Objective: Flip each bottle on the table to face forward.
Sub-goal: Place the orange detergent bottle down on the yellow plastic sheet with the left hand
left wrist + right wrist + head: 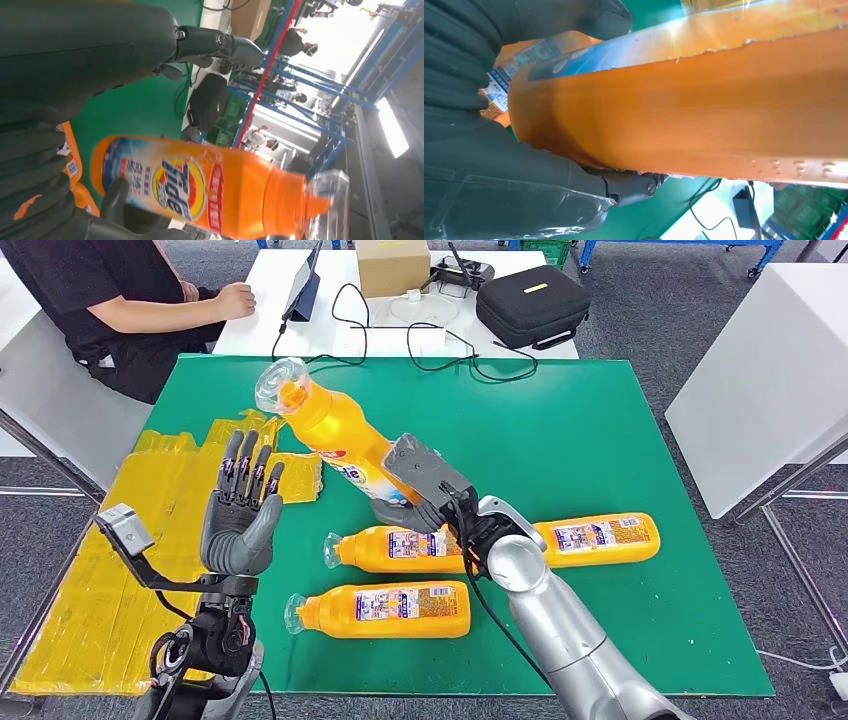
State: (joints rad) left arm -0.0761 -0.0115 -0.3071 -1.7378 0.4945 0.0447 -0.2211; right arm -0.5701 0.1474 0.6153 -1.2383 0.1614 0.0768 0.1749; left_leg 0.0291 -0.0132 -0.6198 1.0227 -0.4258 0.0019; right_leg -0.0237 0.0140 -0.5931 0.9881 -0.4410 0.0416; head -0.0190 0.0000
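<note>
Bottles: four orange ones. One lifted bottle (325, 430), tilted, gripped at its base by the right hand (425, 490), above the green counter (600, 430). Three lying bottles (385, 609) (400, 549) (598, 538) flat near that hand. Left hand (242, 510) raised beside the lifted bottle, fingers apart, holding nothing. Yellow sheet (90, 570) on the counter's left side. White table (330, 310) behind, person (110, 300) sitting there.

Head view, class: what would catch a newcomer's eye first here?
The raised bottle, gripped by the right hand above the green table, tilts with its clear cap toward the far left. Next, three more bottles lie flat nearer the robot. The left hand stands open beside them, fingers pointing up.
</note>
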